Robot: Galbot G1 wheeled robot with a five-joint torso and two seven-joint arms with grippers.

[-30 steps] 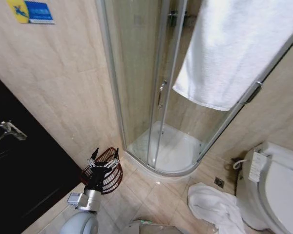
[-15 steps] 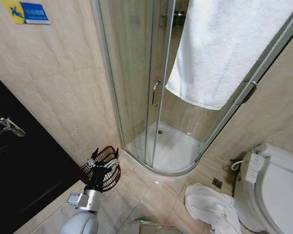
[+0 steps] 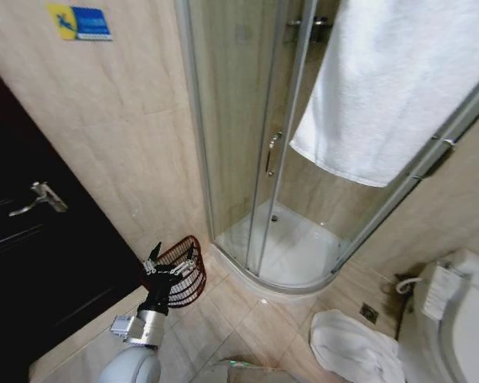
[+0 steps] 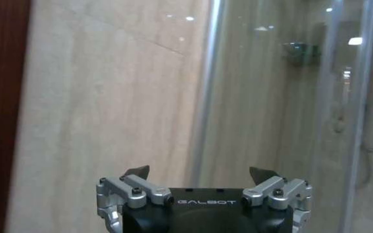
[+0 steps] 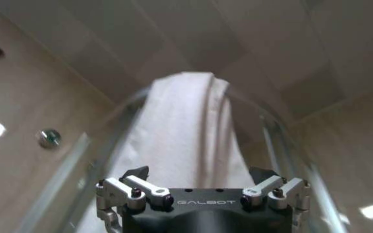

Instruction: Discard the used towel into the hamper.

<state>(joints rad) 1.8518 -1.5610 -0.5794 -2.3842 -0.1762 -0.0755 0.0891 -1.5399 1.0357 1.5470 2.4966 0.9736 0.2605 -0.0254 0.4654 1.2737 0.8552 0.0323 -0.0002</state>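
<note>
Towel [image 3: 353, 348] on the floor, crumpled white, lying just beside the toilet [image 3: 463, 319] base and near the shower [image 3: 287, 239] tray's curved lip. That looks like the used one; a second towel [image 3: 383, 88] hangs over the shower's top rail. Hamper [image 3: 182, 271] stands across the shower front from the heap, well apart from it, tucked where the tiled wall meets the dark door [image 3: 32, 263]. It stands upright, its open mouth facing up.

Left tool [image 3: 169, 257] hovers right in front of the hamper's rim, fingers spread apart and nothing between them; the left wrist view shows the same open tips against wall and glass. Right tool [image 5: 199, 174] points up at the hanging towel, fingers apart too, nothing held.

So no grasp yet, by my reading. To do this well: get low over the heap by the toilet, pinch a thick fold near its middle so the tails don't drag, lift clear of the tiles, then carry it across the shower front. Release squarely over the hamper's mouth; the light basket could tip if nudged.
</note>
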